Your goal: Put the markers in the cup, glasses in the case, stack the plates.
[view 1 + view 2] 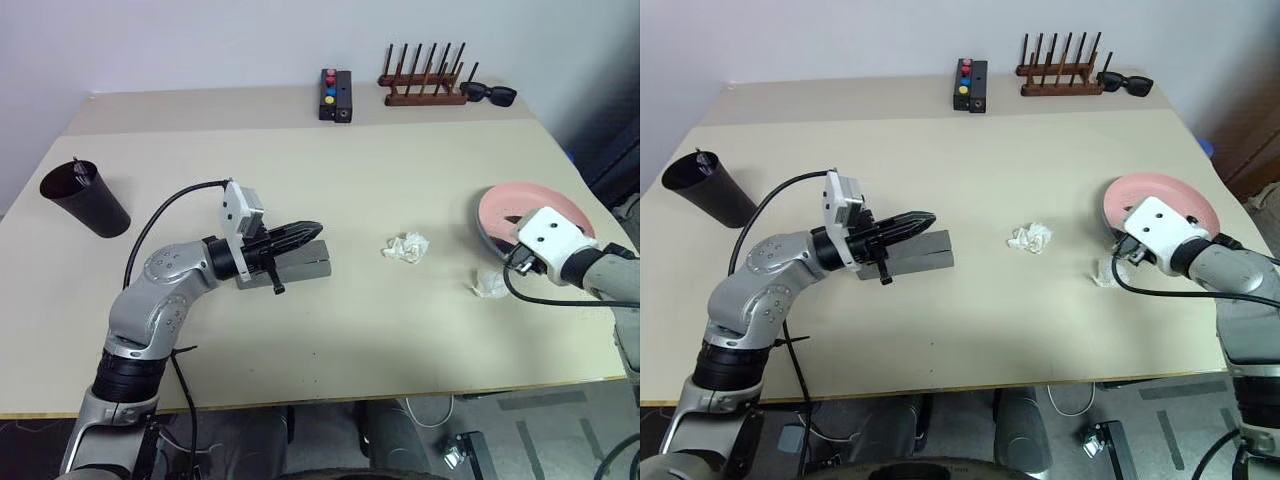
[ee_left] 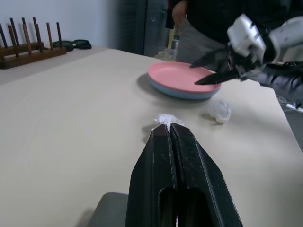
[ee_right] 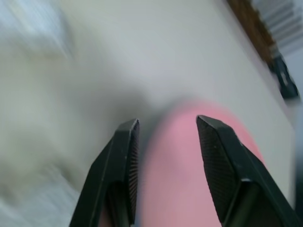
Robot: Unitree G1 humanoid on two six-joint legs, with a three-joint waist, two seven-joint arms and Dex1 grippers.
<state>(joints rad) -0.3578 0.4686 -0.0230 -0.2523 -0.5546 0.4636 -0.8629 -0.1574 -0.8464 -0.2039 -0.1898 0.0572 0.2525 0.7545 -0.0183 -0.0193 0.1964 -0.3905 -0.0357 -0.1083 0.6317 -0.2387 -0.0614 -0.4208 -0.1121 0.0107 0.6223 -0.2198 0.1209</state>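
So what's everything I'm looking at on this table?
Cup: one, dark brown, far left, markers inside.
Case: one, grey, shut, under the left gripper.
Plates: two, pink stacked on light blue, right side.
Crumpled wrappers: two, white, centre and near the plates.
Button box: one, black, back edge.
Wooden rack: one, brown, back edge.
Sunglasses: one, black, beside the rack.
Person: one, dark clothes, beyond the table.
Left gripper: shut.
Right gripper: open, over the plates.

Blue plate [image 2: 182, 93]: covered by the pink plate [image 2: 177, 78] save a thin edge. Grey case [image 1: 300, 265]: partly hidden beneath the closed left gripper [image 1: 312, 230]. Cup [image 1: 85, 198] contents too small to identify. Table beyond the right gripper's [image 3: 165, 125] parted fingers blurred.
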